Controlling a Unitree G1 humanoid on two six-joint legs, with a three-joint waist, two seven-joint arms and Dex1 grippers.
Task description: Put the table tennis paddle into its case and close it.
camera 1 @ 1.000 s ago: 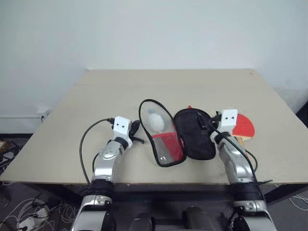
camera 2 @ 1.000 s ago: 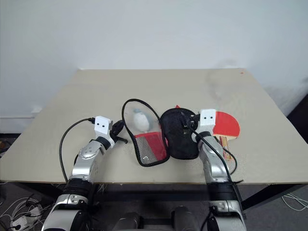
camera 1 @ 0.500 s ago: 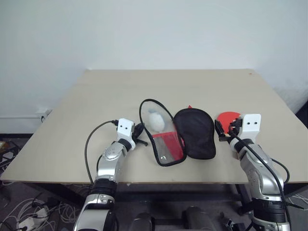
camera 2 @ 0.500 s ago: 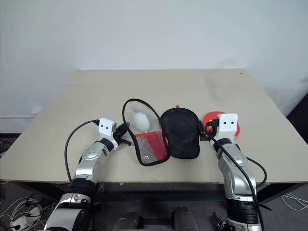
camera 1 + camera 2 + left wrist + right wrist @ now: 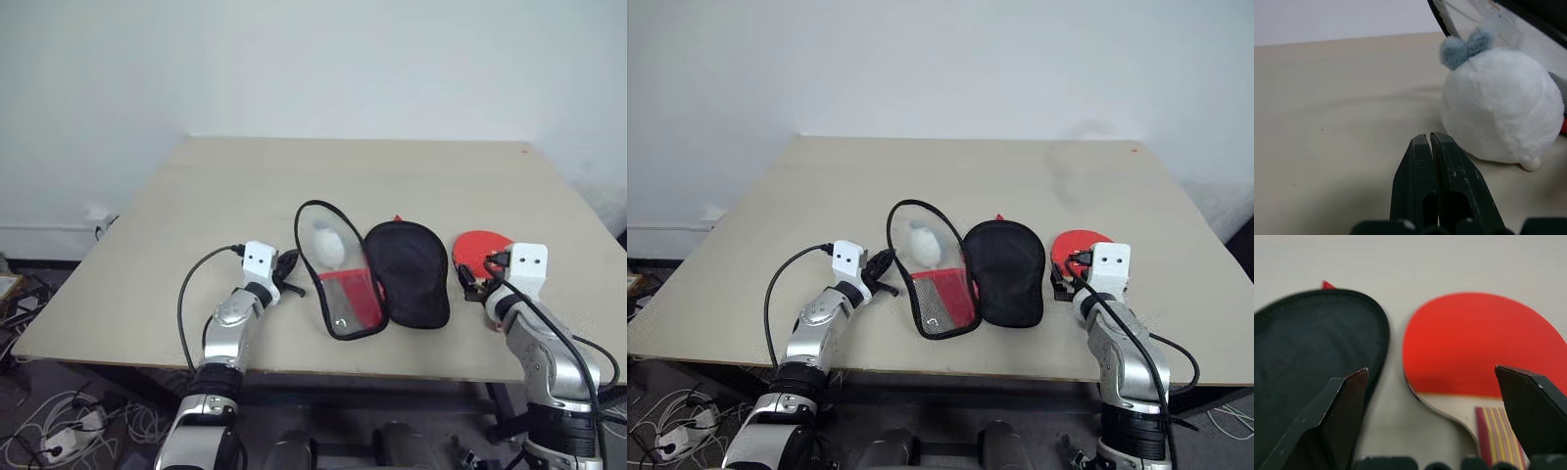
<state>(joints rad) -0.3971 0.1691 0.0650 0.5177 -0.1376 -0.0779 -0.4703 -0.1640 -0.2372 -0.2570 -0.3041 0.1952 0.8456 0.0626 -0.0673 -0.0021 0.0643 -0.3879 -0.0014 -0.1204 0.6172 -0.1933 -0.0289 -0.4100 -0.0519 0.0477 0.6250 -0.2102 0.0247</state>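
Lying on the beige table (image 5: 196, 186) in the head views are counted one case (image 5: 377, 269), opened flat into two halves, one table tennis paddle (image 5: 478, 250) just beside the black-lined half, and one white fluffy ball (image 5: 326, 248) seen against the clear half. The left gripper (image 5: 291, 269) is held low, reaching toward the case's clear half; the right gripper (image 5: 1065, 279) is held over the paddle's handle end.

In the left wrist view, the two black fingers (image 5: 1449, 188) are seen pressed together, empty, with the ball (image 5: 1501, 105) near their tips on the table.

In the right wrist view, the right gripper's fingers (image 5: 1334, 413) are seen spread wide, holding nothing, the paddle's (image 5: 1474, 347) red face and striped handle lying between them, the case's black lining (image 5: 1308, 352) beside it.
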